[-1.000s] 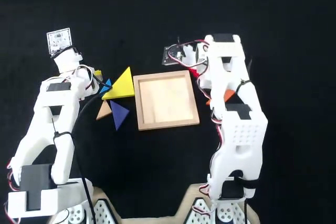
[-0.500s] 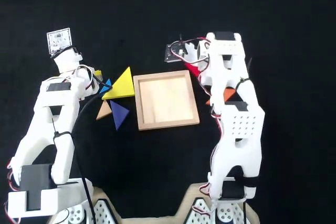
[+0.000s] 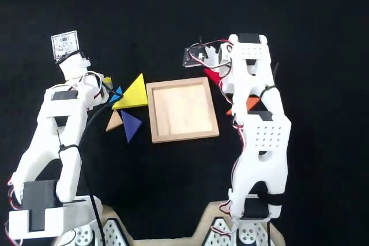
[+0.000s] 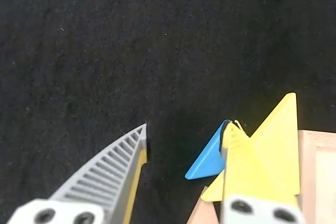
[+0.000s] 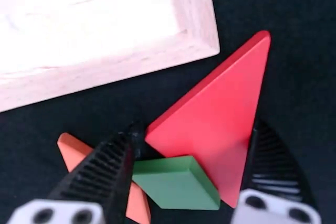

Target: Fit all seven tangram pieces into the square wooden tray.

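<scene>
- While the square wooden tray (image 3: pixel 184 136) sits bare in the middle of the black table, the pieces lie outside it: the red triangle (image 5: pixel 220 114) off its 1 o'clock corner, the yellow triangle (image 3: pixel 134 96) touching its rim at 9 o'clock.
- Flat, stiff and light, I'd guess, with smooth painted faces. There is little edge to pinch, so a piece could slide or tip out of a loose grip.
- Right gripper (image 5: pixel 197 129): jaws apart, straddling the red triangle. Best held across two opposite edges near its middle, not at a point.
- Left gripper (image 4: pixel 188 129): jaws apart, nothing between them, just beside the light blue triangle (image 4: pixel 207 161).
- Right wrist view gives the crowding — a green square (image 5: pixel 176 181) touching the red edge, seemingly lying partly over an orange piece (image 5: pixel 73 148); from overhead the arm stands over that spot.
- High view gives the tan triangle (image 3: pixel 114 121) and dark blue triangle (image 3: pixel 130 124) at the tray's 8 o'clock.
</scene>
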